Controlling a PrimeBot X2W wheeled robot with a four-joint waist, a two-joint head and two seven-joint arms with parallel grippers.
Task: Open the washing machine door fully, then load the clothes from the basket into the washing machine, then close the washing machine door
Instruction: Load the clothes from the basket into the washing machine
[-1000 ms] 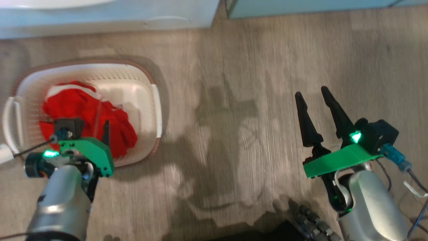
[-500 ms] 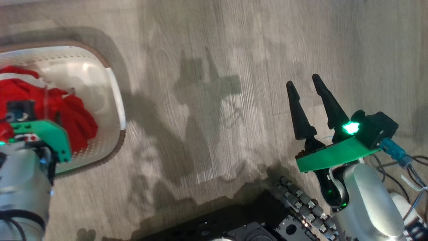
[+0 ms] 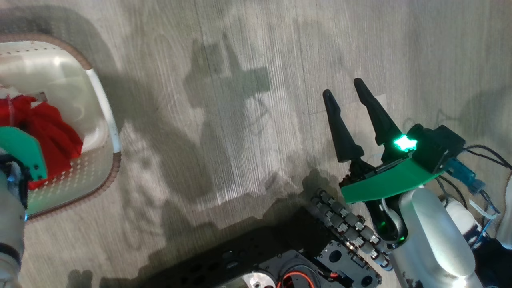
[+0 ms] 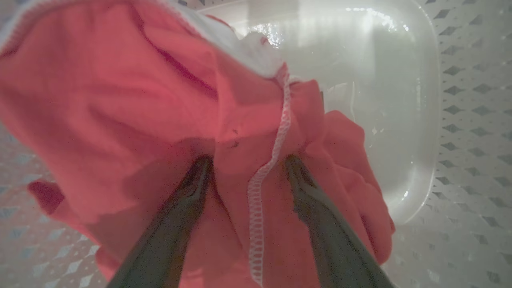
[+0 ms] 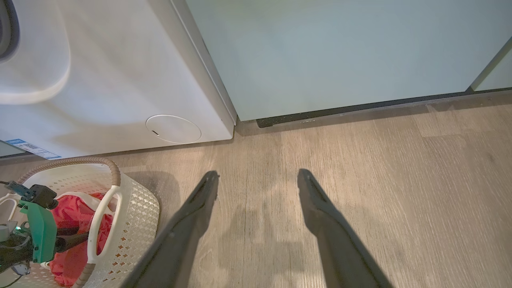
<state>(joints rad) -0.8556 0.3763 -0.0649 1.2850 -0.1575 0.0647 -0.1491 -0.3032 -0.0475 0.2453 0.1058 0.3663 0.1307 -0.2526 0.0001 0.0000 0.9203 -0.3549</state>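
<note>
Dark fingers (image 4: 180, 216) apart in the bright red fabric clothes (image 4: 120, 100), the left gripper (image 4: 248, 160) should close deep on the fold (image 4: 240, 120), clear of the cream perforated basket (image 4: 460, 120) at two o'clock.

You see a floor (image 3: 248, 48) of grey-brown wood-look planks, with soft dark shadows lying on it. In the right wrist view a flat pale teal cabinet front (image 5: 340, 52) stands at the far edge of this floor. Under it runs a thin dark strip (image 5: 360, 109). At the far right a slanted dark seam (image 5: 489, 65) separates it from a second teal front (image 5: 500, 78).
</note>
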